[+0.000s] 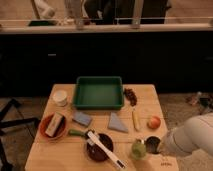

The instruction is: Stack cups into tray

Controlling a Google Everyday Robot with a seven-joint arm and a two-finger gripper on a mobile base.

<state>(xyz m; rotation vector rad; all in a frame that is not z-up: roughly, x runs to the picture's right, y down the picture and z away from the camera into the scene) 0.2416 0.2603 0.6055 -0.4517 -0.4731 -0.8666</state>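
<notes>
The white arm (192,139) reaches in from the lower right edge, and its jaws are well above the near right corner of the wooden counter (55,156). How far the jaws are parted, and whether they grip anything, cannot be told. The dark grey cup (152,144) is right at the jaws, on their left; contact cannot be made out. The pale green cup (138,149) stands just beside the grey one, one step further left of the jaws. The dark-green tray (99,95) lies well apart from the jaws, far beyond them and to the left, at the back of the counter. Between tray and jaws lie a yellow piece (135,120) and a round reddish fruit (154,122). Left of the green cup sits a dark bowl (94,152) with utensils.
</notes>
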